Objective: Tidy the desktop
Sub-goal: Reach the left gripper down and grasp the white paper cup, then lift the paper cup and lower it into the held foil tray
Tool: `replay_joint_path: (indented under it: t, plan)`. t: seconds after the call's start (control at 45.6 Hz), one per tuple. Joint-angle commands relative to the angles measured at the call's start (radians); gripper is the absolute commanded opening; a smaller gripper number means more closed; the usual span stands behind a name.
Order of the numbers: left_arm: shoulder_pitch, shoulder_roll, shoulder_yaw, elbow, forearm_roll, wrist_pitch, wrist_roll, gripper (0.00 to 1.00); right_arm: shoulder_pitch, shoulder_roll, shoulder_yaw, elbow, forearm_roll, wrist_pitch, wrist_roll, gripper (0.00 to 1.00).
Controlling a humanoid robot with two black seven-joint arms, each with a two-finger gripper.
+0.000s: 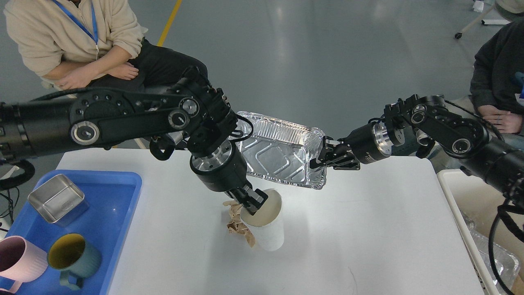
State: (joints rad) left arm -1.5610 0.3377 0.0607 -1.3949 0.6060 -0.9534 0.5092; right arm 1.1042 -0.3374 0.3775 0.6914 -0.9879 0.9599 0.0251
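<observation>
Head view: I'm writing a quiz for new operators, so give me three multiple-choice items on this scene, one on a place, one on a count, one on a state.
1. Where is the steel box?
A. in the blue tray
B. on the floor
C. inside the foil pan

2. How many mugs are in the tray?
A. none
B. two
C. four

3. What does the right gripper hold?
A. a mug
B. nothing
C. the foil pan

Answers: 1 A, the box sits at the tray's far end. 2 B, one pink mug, one teal mug. 3 C, its fingers clamp the pan's rim above the desktop.
</observation>
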Motion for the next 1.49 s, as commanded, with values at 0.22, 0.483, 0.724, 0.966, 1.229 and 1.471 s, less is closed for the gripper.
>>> replay_joint_path:
  t: [0.22,0.483,0.724,0.966,1.229,1.471]
  plan:
    - [-0.439,0.014,0.007,0.022,-0.367,-0.007,-0.004,0.00,-0.001,0.008,-0.012,-0.007,-0.003,0.000,-0.004,0.00]
    - [-0.488,0.034,0.005,0.060,-0.385,-0.007,-0.008,0.00,-0.003,0.015,-0.014,-0.009,-0.005,0.000,-0.005,0.00]
    - [-0.407,-0.048,0.022,0.414,-0.347,-0.007,-0.011,0.00,0.000,0.011,-0.015,0.000,-0.005,0.000,-0.008,0.00]
    - [-0.261,-0.200,0.008,0.683,-0.227,-0.007,-0.026,0.00,0.005,0.003,-0.015,0.002,-0.003,0.000,-0.010,0.00]
    - [-0.123,-0.241,-0.024,0.725,-0.112,-0.007,-0.035,0.00,0.003,0.003,-0.015,0.008,-0.003,0.000,-0.010,0.00]
    - [-0.077,-0.292,-0.030,0.725,-0.089,-0.007,-0.035,0.02,0.003,0.001,-0.015,0.010,-0.003,0.000,-0.010,0.00]
